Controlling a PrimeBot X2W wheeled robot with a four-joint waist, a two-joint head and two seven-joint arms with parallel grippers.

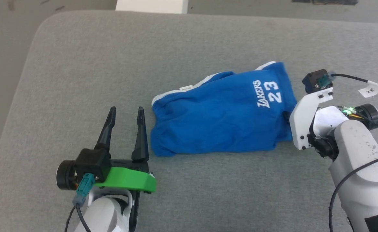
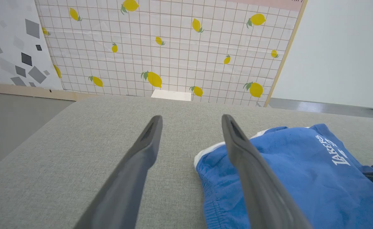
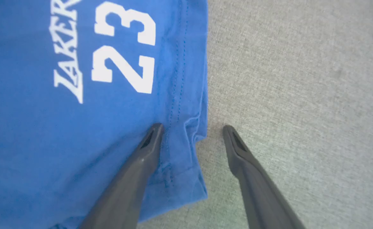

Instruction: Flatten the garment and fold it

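The garment [image 1: 221, 112] is royal blue with white trim and white "LAKERS 23" print. It lies bunched and creased in the middle of the grey padded surface. My left gripper [image 1: 126, 112] stands open just left of its lower left corner, with nothing between the fingers. In the left wrist view the left gripper [image 2: 191, 119] points across the surface, and the garment [image 2: 294, 171] lies beside and behind its right finger. My right gripper [image 3: 193, 128] is open over the garment's [image 3: 78, 133] right hem: one finger is above the cloth, the other above bare surface. In the head view my right wrist [image 1: 308, 112] covers its fingers.
The grey padded surface [image 1: 79, 64] has a rounded far left corner, with floor beyond it. A white box [image 1: 152, 5] sits past the far edge. A lemon-print panel [image 2: 173, 47] stands behind. A cable with a white label [image 1: 369, 89] trails off my right wrist.
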